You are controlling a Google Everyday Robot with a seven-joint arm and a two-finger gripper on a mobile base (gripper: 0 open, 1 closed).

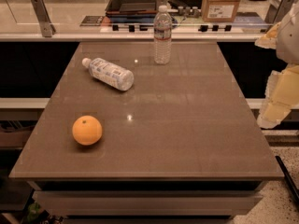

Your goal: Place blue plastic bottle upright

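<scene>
The blue plastic bottle [110, 73] lies on its side on the brown table [187, 125], at the back left, with its white cap pointing to the far left. It is stubby, with a wide white label with bluish print. My gripper [275, 104] hangs off the table's right edge, at the end of the white and yellowish arm. It is well to the right of the bottle and holds nothing that I can see.
A taller clear ribbed water bottle [162, 35] stands upright at the table's back middle. An orange [87, 130] sits at the front left. Behind the table runs a counter with a dark tray [133, 3] and a cardboard box [222, 3].
</scene>
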